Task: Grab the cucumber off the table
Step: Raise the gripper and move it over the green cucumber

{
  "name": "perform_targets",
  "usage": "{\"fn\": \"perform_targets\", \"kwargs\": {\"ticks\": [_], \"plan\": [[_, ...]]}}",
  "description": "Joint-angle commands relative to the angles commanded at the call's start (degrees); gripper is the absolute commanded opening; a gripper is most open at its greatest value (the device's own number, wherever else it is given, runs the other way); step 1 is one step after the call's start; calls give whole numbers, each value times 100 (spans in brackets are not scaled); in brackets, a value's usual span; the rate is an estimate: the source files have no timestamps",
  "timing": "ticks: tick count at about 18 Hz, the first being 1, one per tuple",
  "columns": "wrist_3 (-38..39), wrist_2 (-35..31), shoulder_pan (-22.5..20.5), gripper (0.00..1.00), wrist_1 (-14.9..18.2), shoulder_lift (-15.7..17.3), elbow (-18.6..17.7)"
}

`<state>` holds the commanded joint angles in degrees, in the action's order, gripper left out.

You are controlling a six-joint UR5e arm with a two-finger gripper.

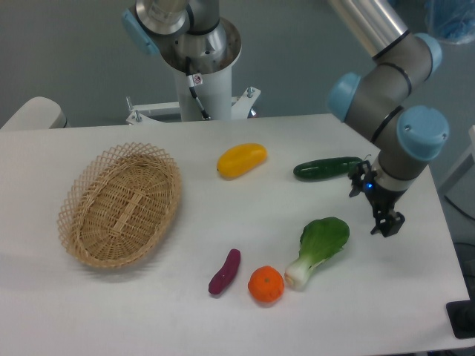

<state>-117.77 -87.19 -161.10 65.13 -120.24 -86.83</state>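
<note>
the cucumber point(327, 168) is lying flat on the white bench point(89, 311), toward the far right part of the surface, its long axis running roughly left to right with the right end tipped slightly away from the camera. it is not being held or touched by anything that can be seen. the gripper point(387, 224) is being held low over the bench, near the cucumber's right end but apart from it, toward the camera and to the right. its fingers point(393, 222) are seen as a small dark cluster under the wrist, and whether they are spread or closed cannot be told from this view; nothing appears to be held between them.

a yellow fruit point(242, 159) is resting to the left of the cucumber, well apart from it. a leafy green vegetable with a white stalk point(319, 248) is lying nearer the camera than the cucumber, its leaf end pointing toward the gripper. just beside its stalk end an orange point(266, 285) is sitting, and a small purple sweet potato point(225, 271) is lying to the left of the orange. a woven basket point(122, 204) is occupying the left side of the bench.
</note>
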Motion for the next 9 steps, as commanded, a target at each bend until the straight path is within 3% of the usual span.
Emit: {"fn": "perform_targets", "kwargs": {"ticks": [9], "plan": [[-562,-413,-360,100,-9,369,-597]]}}
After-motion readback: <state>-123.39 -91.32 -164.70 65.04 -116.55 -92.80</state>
